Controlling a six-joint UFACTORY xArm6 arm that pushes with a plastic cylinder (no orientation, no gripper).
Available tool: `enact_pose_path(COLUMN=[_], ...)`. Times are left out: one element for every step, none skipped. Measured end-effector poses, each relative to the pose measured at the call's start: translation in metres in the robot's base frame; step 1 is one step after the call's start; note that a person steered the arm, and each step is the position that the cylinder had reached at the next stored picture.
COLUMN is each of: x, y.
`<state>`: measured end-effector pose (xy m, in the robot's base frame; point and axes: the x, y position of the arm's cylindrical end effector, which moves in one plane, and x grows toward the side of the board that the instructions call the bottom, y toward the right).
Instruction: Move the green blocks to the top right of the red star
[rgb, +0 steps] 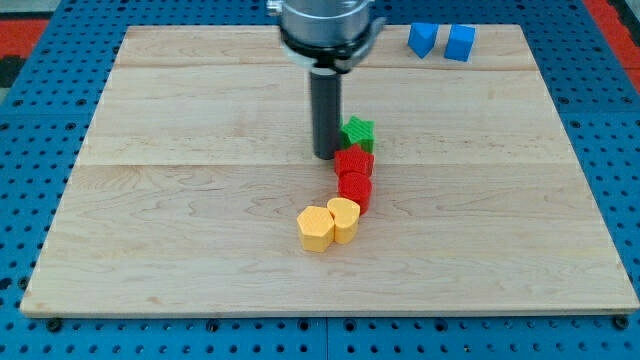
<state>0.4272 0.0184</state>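
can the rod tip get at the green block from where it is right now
Probably yes: my tip sits just at the view's left of the green block, nothing between them. The red blocks lie just below it.

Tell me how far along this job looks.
Looks partly done: one green block touches the upper red block on its upper right. In hand: my tip stands just left of both. Left: I see no second green block, and can't tell which red block is the star.

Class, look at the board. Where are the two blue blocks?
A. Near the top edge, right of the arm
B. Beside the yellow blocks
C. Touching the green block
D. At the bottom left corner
A: the two blue blocks sit side by side near the board's top edge, toward the view's right of the rod, far from the green block.
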Motion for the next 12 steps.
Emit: enact_pose_path(x=[0.0,-0.004,-0.022,-0.022,-0.017,-0.047,-0.039,-0.026,-0.025,-0.033,-0.057,-0.073], y=[0.011,-0.022,0.037,0.084,-0.01,0.035,0.097,0.093,0.027,-0.059,-0.086,-0.001])
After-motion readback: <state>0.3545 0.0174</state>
